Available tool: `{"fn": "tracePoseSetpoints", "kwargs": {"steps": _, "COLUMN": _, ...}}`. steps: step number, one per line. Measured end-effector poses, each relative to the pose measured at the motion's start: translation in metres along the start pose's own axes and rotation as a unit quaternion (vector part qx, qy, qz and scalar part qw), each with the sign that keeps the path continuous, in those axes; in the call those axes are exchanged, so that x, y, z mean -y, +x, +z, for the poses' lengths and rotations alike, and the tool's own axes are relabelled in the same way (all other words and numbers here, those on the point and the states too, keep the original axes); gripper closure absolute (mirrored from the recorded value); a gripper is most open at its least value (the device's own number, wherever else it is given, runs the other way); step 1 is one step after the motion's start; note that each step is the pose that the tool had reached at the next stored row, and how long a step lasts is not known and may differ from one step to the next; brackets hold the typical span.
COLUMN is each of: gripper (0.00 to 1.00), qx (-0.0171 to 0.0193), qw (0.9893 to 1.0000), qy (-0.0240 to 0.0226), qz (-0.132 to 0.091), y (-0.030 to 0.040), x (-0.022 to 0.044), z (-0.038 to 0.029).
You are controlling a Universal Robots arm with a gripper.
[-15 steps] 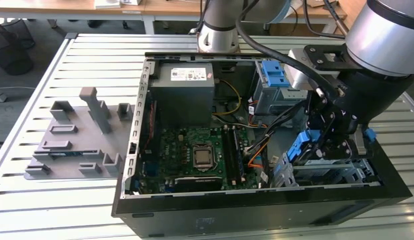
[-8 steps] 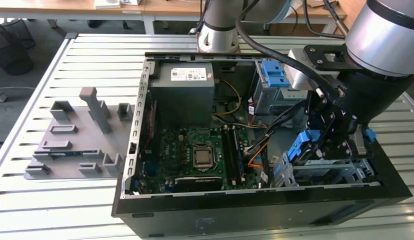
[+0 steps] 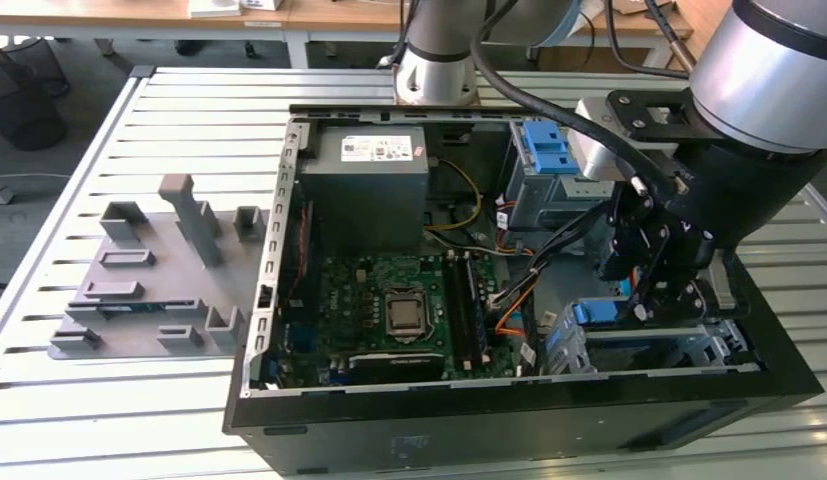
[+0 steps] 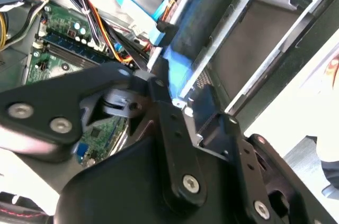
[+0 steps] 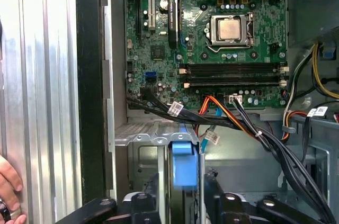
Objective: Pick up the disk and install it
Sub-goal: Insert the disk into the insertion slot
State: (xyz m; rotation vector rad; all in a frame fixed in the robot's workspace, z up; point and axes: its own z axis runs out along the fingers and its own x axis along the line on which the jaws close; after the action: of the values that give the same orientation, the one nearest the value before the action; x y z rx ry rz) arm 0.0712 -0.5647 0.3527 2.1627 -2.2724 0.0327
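**Install step, gripper at the bay.** The gripper [image 5: 185, 184] is part open, with no disk between its fingers. It is over the drive cage [image 5: 143, 133], in a corner of the open case [image 3: 520, 420]. The cage has a blue latch toward the wrist. Seating the disk would call for a straight push into the cage, clear of the cables [image 5: 233, 121] crossing nearby.
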Motion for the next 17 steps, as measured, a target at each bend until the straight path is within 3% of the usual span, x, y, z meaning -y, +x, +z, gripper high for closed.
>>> {"fn": "tracePoseSetpoints", "kwargs": {"steps": 1, "gripper": 0.57, "qx": 0.0, "qw": 1.0, "qy": 0.0, "qz": 0.0, "y": 0.0, "x": 0.0, "z": 0.0002}}
{"fn": "tracePoseSetpoints", "kwargs": {"steps": 2, "gripper": 0.5, "qx": 0.0, "qw": 1.0, "qy": 0.0, "qz": 0.0, "y": 0.0, "x": 0.0, "z": 0.0006}}
{"fn": "tracePoseSetpoints", "kwargs": {"steps": 8, "gripper": 0.51, "qx": -0.0001, "qw": 1.0, "qy": 0.0, "qz": 0.0, "y": 0.0, "x": 0.0, "z": 0.0014}}
{"fn": "tracePoseSetpoints", "kwargs": {"steps": 10, "gripper": 0.64, "qx": -0.0001, "qw": 1.0, "qy": 0.0, "qz": 0.0, "y": 0.0, "x": 0.0, "z": 0.0015}}
{"fn": "tracePoseSetpoints", "kwargs": {"steps": 11, "gripper": 0.64, "qx": -0.0001, "qw": 1.0, "qy": 0.0, "qz": 0.0, "y": 0.0, "x": 0.0, "z": 0.0014}}
{"fn": "tracePoseSetpoints", "kwargs": {"steps": 13, "gripper": 0.76, "qx": 0.0, "qw": 1.0, "qy": 0.0, "qz": 0.0, "y": 0.0, "x": 0.0, "z": 0.0015}}
{"fn": "tracePoseSetpoints", "kwargs": {"steps": 14, "gripper": 0.76, "qx": -0.0001, "qw": 1.0, "qy": 0.0, "qz": 0.0, "y": 0.0, "x": 0.0, "z": 0.0015}}
{"fn": "tracePoseSetpoints", "kwargs": {"steps": 17, "gripper": 0.89, "qx": 0.0, "qw": 1.0, "qy": 0.0, "qz": 0.0, "y": 0.0, "x": 0.0, "z": 0.0015}}
